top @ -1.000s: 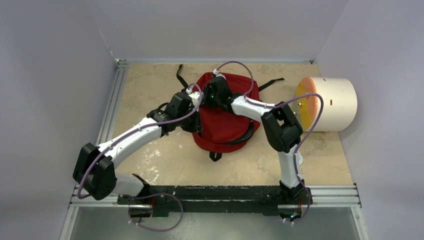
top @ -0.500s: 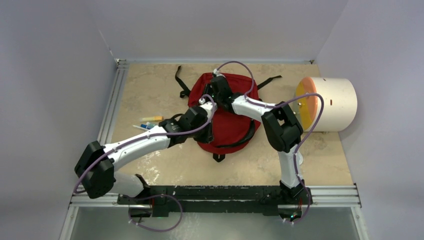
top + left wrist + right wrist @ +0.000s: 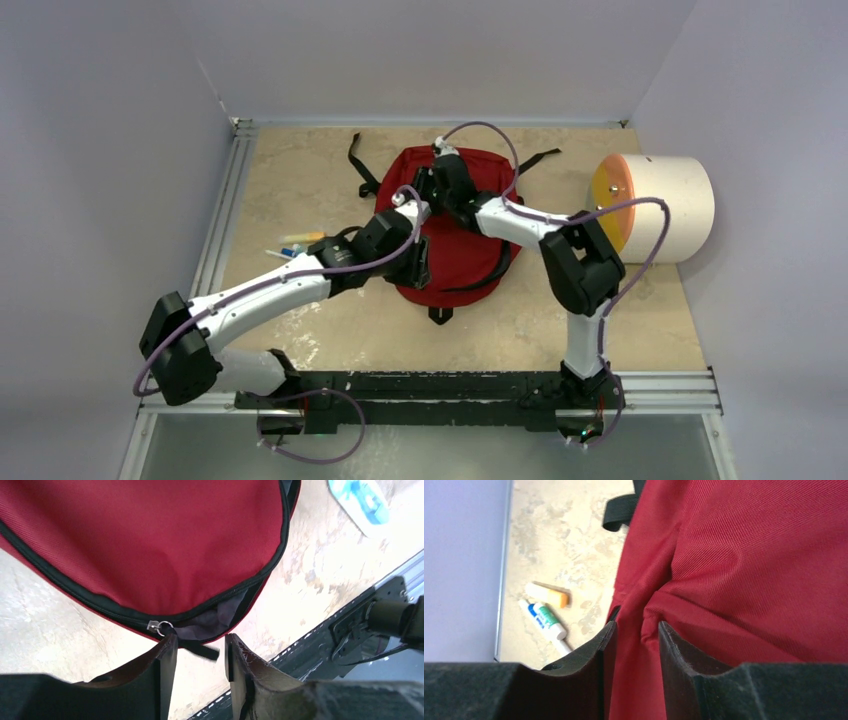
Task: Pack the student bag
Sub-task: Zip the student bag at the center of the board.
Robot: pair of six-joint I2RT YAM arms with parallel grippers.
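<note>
Mid-table, flat between both arms: student bag (image 3: 455, 250). Soft, limp, likely light; buckles under pinch, so best taken by bunched cloth or zipper pull (image 3: 160, 627). Right gripper (image 3: 636, 627) partly open around fabric ridge. Left gripper (image 3: 200, 642) slack, jaws apart beside pull.

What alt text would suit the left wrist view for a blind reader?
A dark-red student bag fills the top, its zipper partly open over grey lining. The black zipper pull lies just ahead of the two parted fingers.
</note>
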